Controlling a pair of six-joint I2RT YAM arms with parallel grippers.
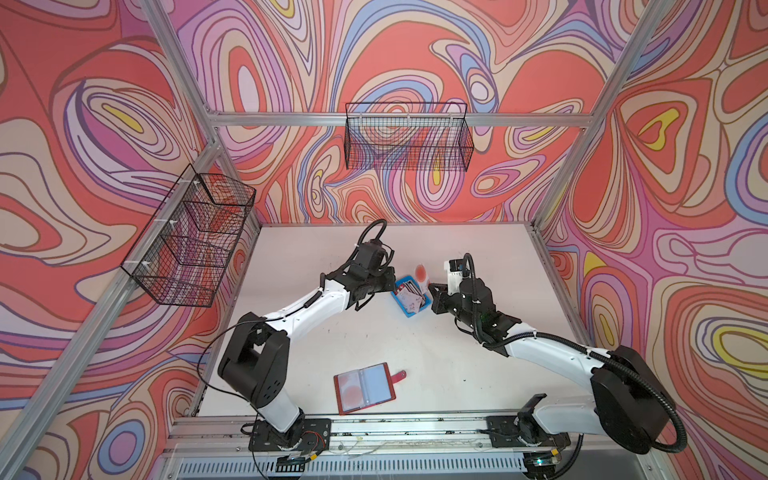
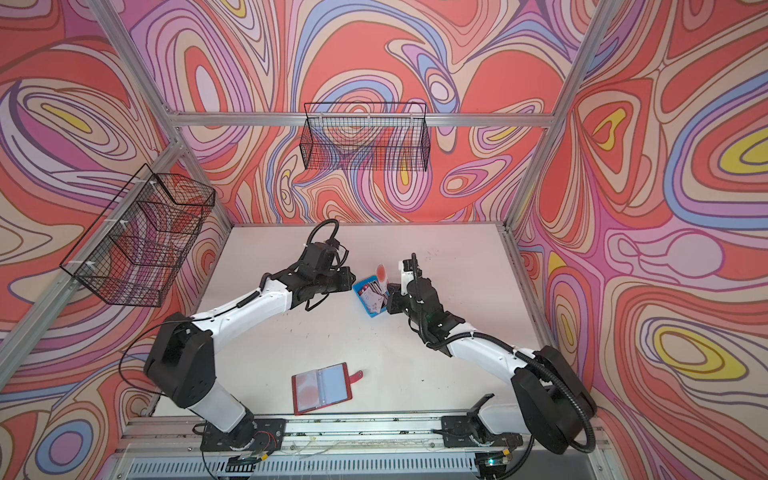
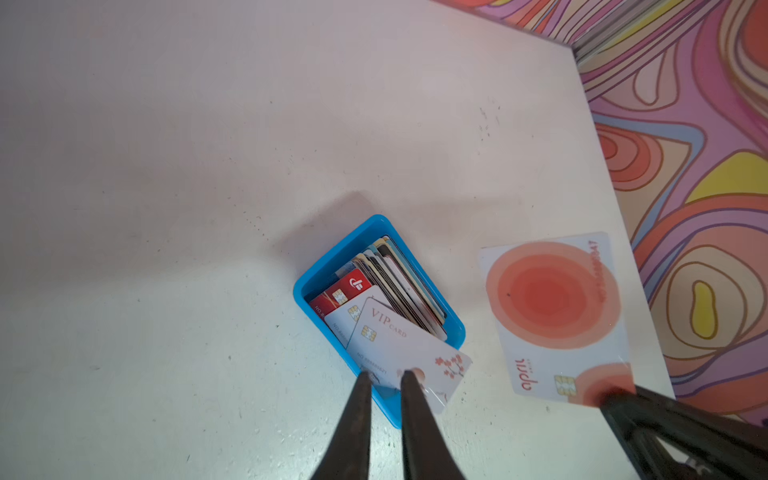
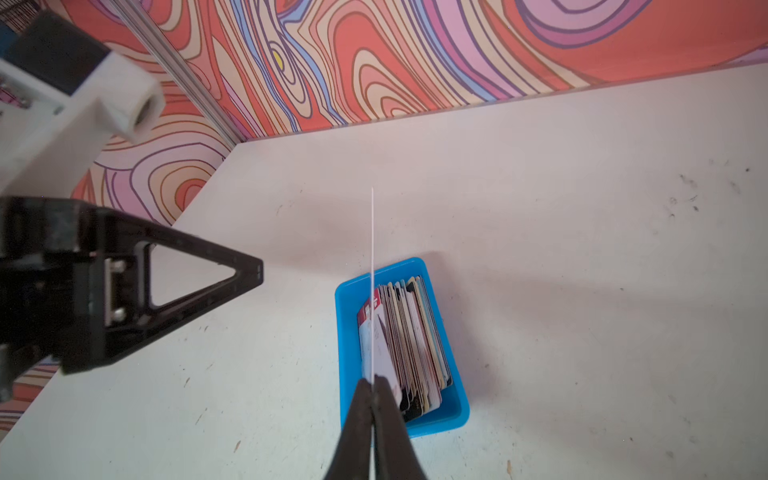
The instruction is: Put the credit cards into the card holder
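The credit cards (image 3: 399,282) stand stacked in a small blue tray (image 3: 303,286) at mid table, seen in both top views (image 1: 411,297) (image 2: 374,297). A white VIP card (image 3: 399,345) leans out over the tray's rim. My left gripper (image 3: 386,374) hovers at that card's edge, jaws a narrow gap apart, holding nothing. My right gripper (image 4: 375,380) is shut on a white card with red circles (image 3: 552,316), held upright beside the tray (image 1: 420,272). The red card holder (image 1: 365,388) lies open near the front edge, away from both grippers.
Two black wire baskets hang on the walls, one at the back (image 1: 407,137) and one at the left (image 1: 191,241). An aluminium rail (image 1: 374,428) with both arm bases runs along the table's front. Patterned walls close in the table's three other sides.
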